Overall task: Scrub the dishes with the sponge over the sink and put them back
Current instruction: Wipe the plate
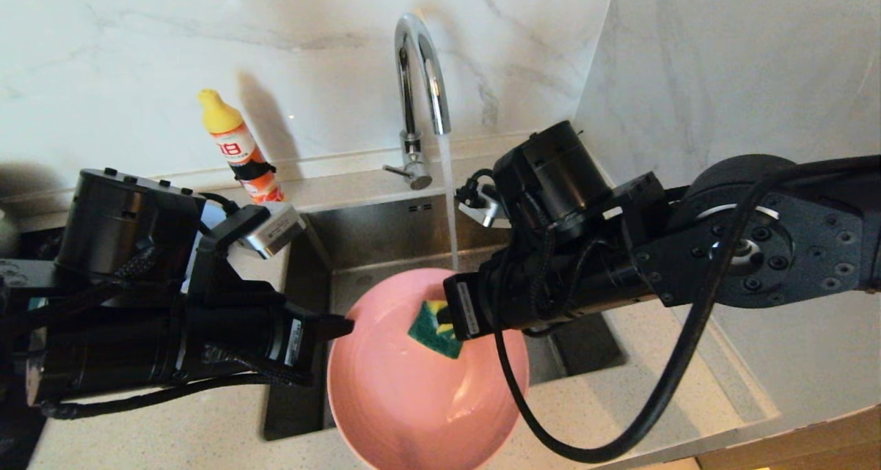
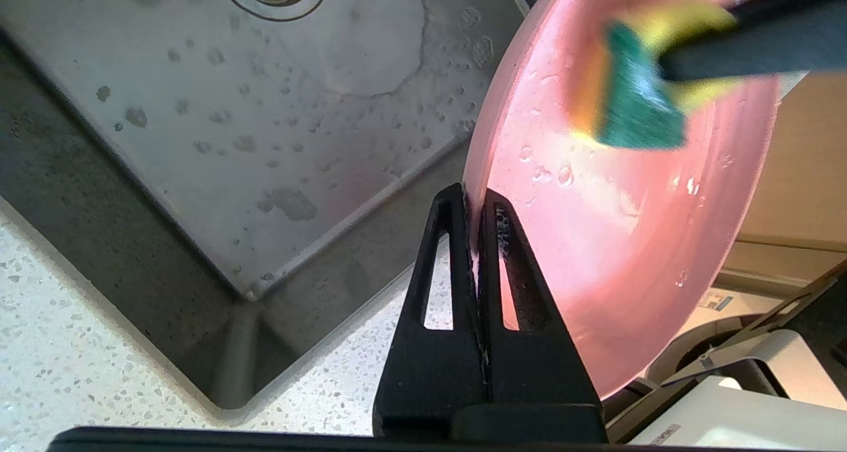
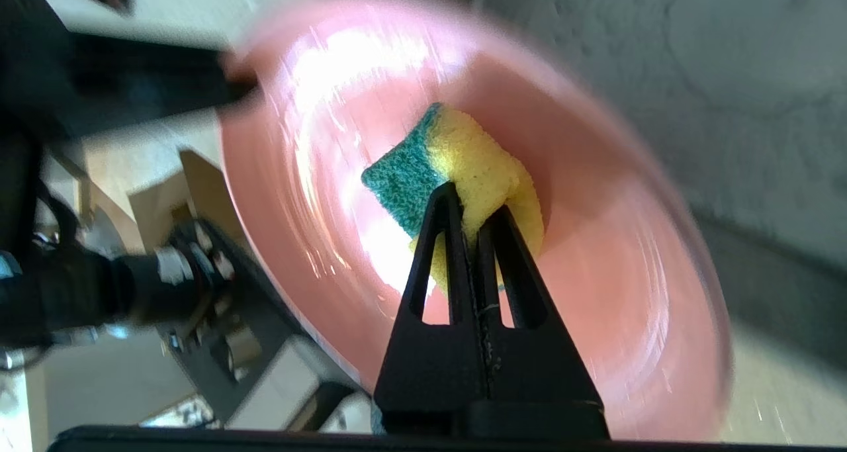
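While my left hand (image 2: 475, 204) clamps the pink plate (image 1: 420, 394) over the sink (image 2: 198, 141), my right hand (image 3: 471, 204) grips the sponge (image 3: 456, 174), scrubbing; next, cover the rest.

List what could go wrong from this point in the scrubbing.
1. The left gripper pinches the salmon-pink plate only at its wet rim; scrubbing pressure could lever it loose.
2. The right gripper holds the yellow sponge with green scouring side by a small bite, so it might slip out.
3. Water from the chrome gooseneck tap runs into the stainless-steel sink just behind the plate and could splash off its rim.
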{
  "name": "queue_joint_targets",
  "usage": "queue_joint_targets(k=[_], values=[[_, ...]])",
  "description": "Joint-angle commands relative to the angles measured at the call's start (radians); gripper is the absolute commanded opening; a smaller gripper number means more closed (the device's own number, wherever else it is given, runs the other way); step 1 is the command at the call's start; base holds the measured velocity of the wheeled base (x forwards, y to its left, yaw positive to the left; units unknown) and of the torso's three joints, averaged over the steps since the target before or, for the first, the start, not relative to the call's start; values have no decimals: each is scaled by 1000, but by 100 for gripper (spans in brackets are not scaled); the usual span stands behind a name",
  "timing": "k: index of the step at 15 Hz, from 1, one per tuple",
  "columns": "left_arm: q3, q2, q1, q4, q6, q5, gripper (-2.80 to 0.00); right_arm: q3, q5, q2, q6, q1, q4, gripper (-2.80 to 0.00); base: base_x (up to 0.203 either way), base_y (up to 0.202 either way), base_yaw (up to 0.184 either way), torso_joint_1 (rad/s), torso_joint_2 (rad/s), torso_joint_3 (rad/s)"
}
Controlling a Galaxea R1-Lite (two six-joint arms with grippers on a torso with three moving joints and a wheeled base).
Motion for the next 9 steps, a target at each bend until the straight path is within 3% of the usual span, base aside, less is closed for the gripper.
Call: queue_joint_targets(k=[1, 9], values=[[0, -4, -2, 0, -2, 0, -280, -45, 1, 36, 4, 7, -7, -280, 0, 0, 0, 0, 0, 0], [-8, 8, -2, -1, -4, 0, -280, -56, 0, 54, 2, 93, 41, -280, 0, 0, 0, 0, 0, 0]])
